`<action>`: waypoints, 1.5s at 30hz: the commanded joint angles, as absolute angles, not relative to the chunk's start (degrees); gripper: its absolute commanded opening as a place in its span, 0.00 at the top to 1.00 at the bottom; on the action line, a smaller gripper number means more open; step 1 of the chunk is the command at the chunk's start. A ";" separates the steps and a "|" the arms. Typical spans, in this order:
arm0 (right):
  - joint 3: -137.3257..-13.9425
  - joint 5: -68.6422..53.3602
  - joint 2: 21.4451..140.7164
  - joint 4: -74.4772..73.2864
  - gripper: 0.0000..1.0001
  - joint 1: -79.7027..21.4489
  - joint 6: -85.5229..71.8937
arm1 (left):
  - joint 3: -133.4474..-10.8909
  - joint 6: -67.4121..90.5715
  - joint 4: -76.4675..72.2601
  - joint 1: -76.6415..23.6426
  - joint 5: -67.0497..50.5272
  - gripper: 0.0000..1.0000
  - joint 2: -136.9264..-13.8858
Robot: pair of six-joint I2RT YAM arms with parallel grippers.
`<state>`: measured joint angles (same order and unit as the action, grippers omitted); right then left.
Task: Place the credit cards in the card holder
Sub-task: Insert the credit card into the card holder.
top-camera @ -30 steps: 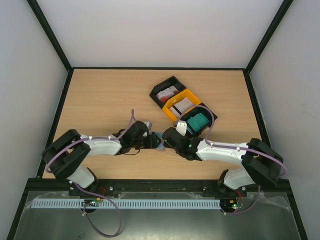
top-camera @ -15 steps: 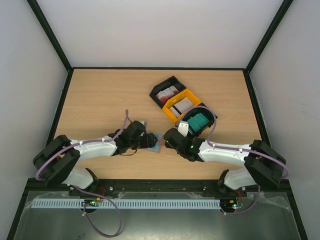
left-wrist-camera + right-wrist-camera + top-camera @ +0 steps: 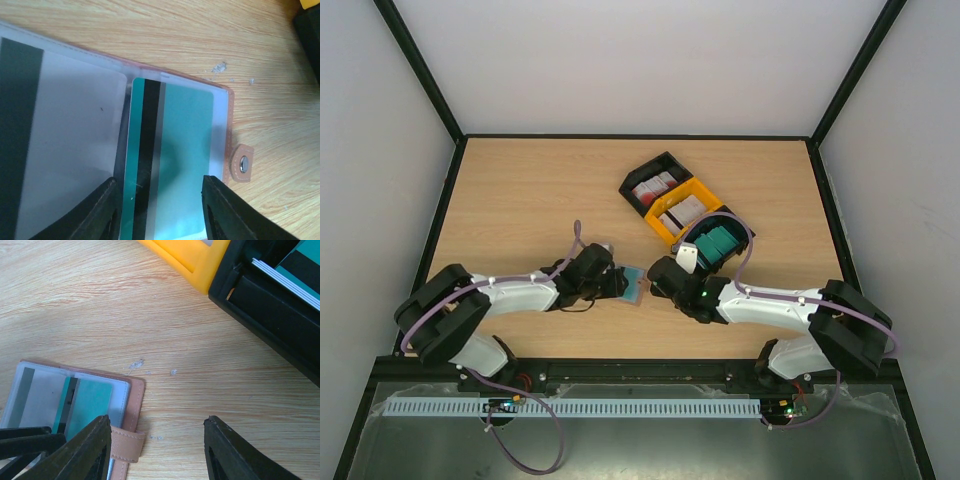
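The card holder [image 3: 633, 284] lies open at centre frame on the worktop [image 3: 520, 200], a teal card [image 3: 185, 150] in its clear pocket. The left claw [image 3: 160, 212] straddles that card; I cannot tell whether it clamps. The right claw [image 3: 157, 450] stands apart, empty, beside the holder.

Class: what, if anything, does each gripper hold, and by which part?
Right gripper: nothing, jaws open above the table. Left gripper: fingers flank the near end of the teal card in the card holder; a grip cannot be told.

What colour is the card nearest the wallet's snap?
The credit card is teal with a black stripe, clearest in the left wrist view.
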<state>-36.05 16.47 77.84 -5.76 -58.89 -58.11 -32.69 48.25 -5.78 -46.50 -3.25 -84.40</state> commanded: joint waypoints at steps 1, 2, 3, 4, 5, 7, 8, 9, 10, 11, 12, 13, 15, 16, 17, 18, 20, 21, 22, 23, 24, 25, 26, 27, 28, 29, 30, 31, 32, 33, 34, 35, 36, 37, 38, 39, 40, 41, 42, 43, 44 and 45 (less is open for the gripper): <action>-35.58 18.53 77.86 -6.15 0.51 -59.11 -58.09 | -32.82 47.86 -6.31 -46.74 -6.13 0.55 -86.21; -35.59 18.59 77.87 -6.28 0.51 -59.10 -58.12 | -32.75 48.00 -7.24 -46.72 -7.07 0.57 -86.20; -35.60 18.78 77.89 -6.37 0.51 -59.12 -58.25 | -32.66 48.07 -7.90 -46.71 -8.04 0.59 -86.07; -35.63 18.94 77.95 -6.64 0.51 -59.11 -58.43 | -32.55 48.26 -8.56 -46.72 -8.83 0.61 -85.85; -35.72 19.13 78.09 -6.91 0.51 -59.15 -58.52 | -32.48 48.40 -9.14 -46.72 -9.43 0.63 -85.65; -36.09 19.27 78.44 -7.76 0.51 -59.00 -58.77 | -32.33 49.03 -10.34 -46.80 -10.36 0.66 -85.59; -36.31 19.26 78.74 -8.09 0.51 -59.01 -58.82 | -32.33 49.45 -10.71 -46.84 -10.52 0.68 -85.86; -36.54 19.29 78.98 -8.35 0.51 -58.90 -58.80 | -32.41 49.98 -10.85 -46.83 -10.50 0.70 -86.25; -36.78 19.31 79.21 -8.62 0.51 -58.93 -58.81 | -32.30 50.61 -10.88 -46.83 -10.24 0.71 -86.64; -37.04 19.28 79.42 -8.78 0.51 -58.94 -58.82 | -32.29 51.15 -11.17 -46.83 -10.05 0.72 -86.92; -37.16 19.22 79.52 -8.80 0.51 -58.83 -58.87 | -32.22 51.57 -11.64 -46.84 -10.10 0.73 -87.24; -37.23 19.05 79.70 -8.72 0.51 -58.87 -58.73 | -32.35 51.82 -11.73 -46.85 -9.73 0.74 -87.27; -37.38 18.48 79.94 -8.54 0.51 -58.80 -58.48 | -32.83 51.69 -10.59 -46.92 -7.74 0.74 -86.87; -37.47 18.14 80.15 -8.41 0.51 -58.81 -58.33 | -32.99 51.49 -9.53 -46.92 -6.53 0.74 -86.61; -37.59 17.65 80.32 -8.26 0.52 -58.84 -58.11 | -33.04 51.31 -8.28 -46.93 -5.38 0.74 -86.24; -37.68 16.87 80.54 -7.95 0.52 -58.83 -57.60 | -33.05 51.05 -7.48 -46.92 -4.14 0.74 -85.81; -37.83 15.32 81.20 -7.01 0.53 -58.80 -56.74 | -32.97 50.88 -6.56 -46.93 -2.49 0.75 -85.01; -37.94 14.55 81.66 -6.61 0.54 -58.85 -56.43 | -32.84 50.76 -6.55 -46.93 -2.10 0.76 -84.73; -38.10 13.71 82.10 -6.21 0.55 -58.81 -56.10 | -32.82 50.66 -6.70 -46.87 -1.95 0.76 -84.58; -38.22 12.85 82.50 -5.77 0.56 -58.81 -55.81 | -32.91 50.56 -6.77 -46.93 -1.97 0.77 -84.70; -38.37 12.11 83.08 -5.29 0.58 -58.80 -55.51 | -33.01 50.43 -6.77 -46.89 -1.94 0.78 -84.91; -38.49 11.38 83.30 -4.95 0.59 -58.81 -55.24 | -33.07 50.30 -6.81 -46.92 -1.93 0.80 -85.19; -38.57 10.68 83.60 -4.66 0.62 -58.81 -55.00 | -33.13 50.16 -6.87 -46.93 -1.89 0.81 -85.58; -38.59 10.06 83.74 -4.44 0.64 -58.84 -54.90 | -33.21 49.90 -7.04 -46.93 -1.93 0.83 -85.93; -38.57 9.75 83.83 -4.24 0.66 -58.86 -54.87 | -33.22 49.64 -7.16 -46.93 -2.05 0.84 -86.36; -38.54 9.43 83.89 -4.00 0.67 -58.81 -54.77 | -33.17 49.28 -7.44 -46.93 -2.33 0.85 -86.66; -38.44 9.19 83.87 -3.86 0.69 -58.80 -54.76 | -33.06 48.96 -7.74 -46.99 -2.71 0.86 -86.87; -38.49 8.96 83.85 -3.68 0.70 -58.85 -54.76 | -32.86 48.76 -7.92 -47.02 -2.88 0.88 -87.13; -38.39 8.66 83.92 -3.50 0.71 -58.87 -54.73 | -32.71 48.69 -7.88 -47.02 -2.90 0.90 -87.37; -38.36 8.23 84.01 -3.17 0.72 -58.85 -54.83 | -32.58 48.68 -7.95 -47.02 -2.90 0.92 -87.43; -38.39 7.79 84.14 -2.90 0.72 -58.81 -54.77 | -32.38 48.61 -8.04 -47.02 -3.02 0.94 -87.57; -38.35 7.41 84.31 -2.55 0.73 -58.84 -54.90 | -32.22 48.48 -8.12 -47.02 -3.21 0.95 -87.73; -38.36 6.87 84.53 -2.14 0.73 -58.87 -54.99 | -32.11 48.32 -8.27 -47.02 -3.55 0.95 -88.04; -38.30 6.41 84.69 -1.67 0.73 -58.82 -55.14 | -32.09 48.11 -8.38 -47.01 -3.84 0.95 -88.41; -38.25 6.07 84.77 -1.29 0.73 -58.80 -55.26 | -32.10 48.04 -8.31 -47.02 -4.09 0.96 -88.82; -38.17 5.87 84.93 -0.87 0.73 -58.80 -55.48 | -32.09 47.93 -8.33 -47.02 -4.17 0.96 -89.24; -38.07 5.71 85.09 -0.59 0.73 -58.84 -55.69 | -32.13 47.90 -8.41 -47.01 -4.21 0.97 -89.58; -38.04 5.56 85.22 -0.41 0.73 -58.80 -55.86 | -32.09 47.83 -8.31 -47.04 -4.17 0.97 -89.85; -38.02 5.54 85.38 -0.26 0.73 -58.80 -56.09 | -32.07 47.82 -8.14 -47.09 -3.96 0.97 -89.98; -38.05 5.39 85.54 -0.08 0.73 -58.81 -56.38 | -31.99 47.75 -7.87 -47.03 -3.63 0.97 -90.07; -37.89 5.18 85.64 0.20 0.73 -58.82 -56.56 | -31.88 47.71 -7.52 -47.02 -3.28 0.97 -90.09; -37.79 4.80 85.74 0.63 0.72 -58.82 -56.78 | -31.79 47.65 -7.22 -46.98 -2.99 0.97 -90.20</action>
